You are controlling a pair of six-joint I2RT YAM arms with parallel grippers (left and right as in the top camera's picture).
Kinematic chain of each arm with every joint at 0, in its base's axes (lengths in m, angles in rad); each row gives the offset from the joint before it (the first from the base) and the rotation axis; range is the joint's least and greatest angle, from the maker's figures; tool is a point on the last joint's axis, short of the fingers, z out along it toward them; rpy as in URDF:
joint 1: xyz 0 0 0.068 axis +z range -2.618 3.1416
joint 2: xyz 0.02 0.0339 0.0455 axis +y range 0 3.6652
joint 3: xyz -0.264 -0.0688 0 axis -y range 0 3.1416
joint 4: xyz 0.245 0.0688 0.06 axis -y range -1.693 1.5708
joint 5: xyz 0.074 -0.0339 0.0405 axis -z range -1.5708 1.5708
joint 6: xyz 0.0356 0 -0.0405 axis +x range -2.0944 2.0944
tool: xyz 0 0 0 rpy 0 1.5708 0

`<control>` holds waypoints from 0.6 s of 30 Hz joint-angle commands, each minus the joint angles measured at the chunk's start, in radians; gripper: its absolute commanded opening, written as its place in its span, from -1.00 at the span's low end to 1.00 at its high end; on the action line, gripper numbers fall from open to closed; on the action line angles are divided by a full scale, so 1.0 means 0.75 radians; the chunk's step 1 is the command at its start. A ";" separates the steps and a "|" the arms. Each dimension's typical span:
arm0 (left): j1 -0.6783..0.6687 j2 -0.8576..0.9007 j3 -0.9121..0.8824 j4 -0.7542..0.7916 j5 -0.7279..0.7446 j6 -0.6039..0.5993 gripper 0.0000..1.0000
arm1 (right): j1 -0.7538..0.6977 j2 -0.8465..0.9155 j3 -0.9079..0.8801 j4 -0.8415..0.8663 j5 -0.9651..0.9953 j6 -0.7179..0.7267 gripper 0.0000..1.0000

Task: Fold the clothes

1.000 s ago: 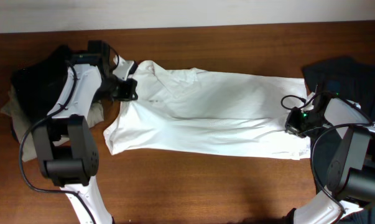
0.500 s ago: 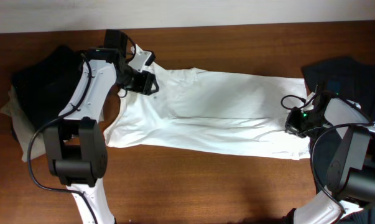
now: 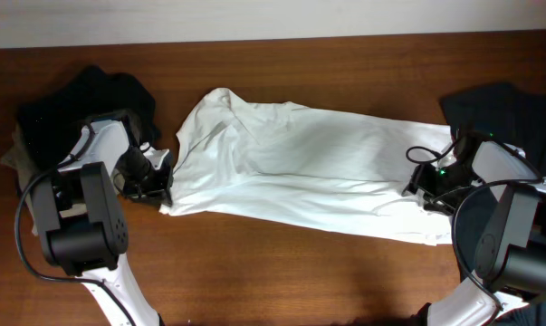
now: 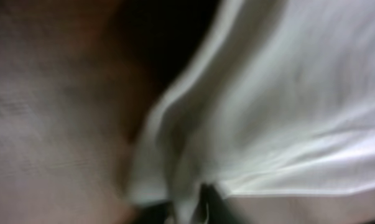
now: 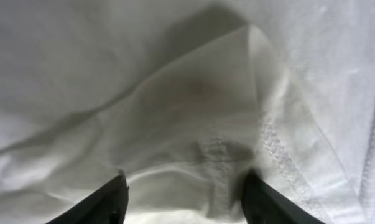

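White shirt (image 3: 318,167) lies spread on the wooden table (image 3: 282,272) between both pincers. A black clothing pile (image 3: 82,100) sits just behind the left gripper (image 3: 155,179), and a slate-blue garment (image 3: 503,109) just behind the right gripper (image 3: 417,186). Left gripper looks pinched on the shirt's near corner, though its wrist view is blurred; right gripper's fingers (image 5: 109,202) are spread wide on the hem, holding nothing.
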 commanded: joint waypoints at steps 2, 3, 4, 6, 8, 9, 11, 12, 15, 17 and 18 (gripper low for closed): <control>0.004 -0.008 0.021 0.037 0.015 0.011 -0.99 | -0.003 -0.039 0.058 -0.132 0.028 -0.018 0.22; 0.004 -0.008 0.028 0.026 0.013 0.011 -0.99 | -0.003 -0.050 0.058 -0.165 0.033 -0.017 0.24; 0.004 -0.008 0.030 -0.003 -0.028 0.010 -0.99 | -0.003 -0.047 0.051 -0.210 0.044 -0.017 0.29; 0.007 -0.008 0.030 -0.052 -0.128 -0.050 -0.99 | -0.004 -0.046 -0.028 -0.198 0.091 0.035 0.39; 0.031 -0.008 0.030 -0.051 -0.130 -0.074 -0.99 | -0.004 -0.046 -0.164 -0.092 0.093 0.048 0.38; 0.043 -0.008 0.030 -0.052 -0.129 -0.074 -0.99 | -0.004 -0.046 -0.230 -0.005 0.100 0.066 0.06; 0.066 -0.008 0.030 -0.060 -0.129 -0.076 -0.99 | -0.007 -0.046 -0.215 -0.003 0.309 0.148 -0.88; 0.079 -0.008 0.030 -0.075 -0.129 -0.085 -0.99 | -0.020 -0.046 -0.158 -0.070 0.354 0.167 -0.92; 0.126 -0.015 0.030 -0.167 -0.119 -0.095 -0.99 | -0.028 -0.048 -0.014 -0.305 0.357 0.171 -0.88; 0.119 -0.109 0.030 -0.262 -0.085 -0.094 -0.92 | -0.031 -0.066 0.064 -0.419 0.318 0.090 -0.31; 0.120 -0.160 0.030 -0.277 -0.085 -0.094 -0.43 | -0.031 -0.085 0.112 -0.448 0.318 0.090 -0.25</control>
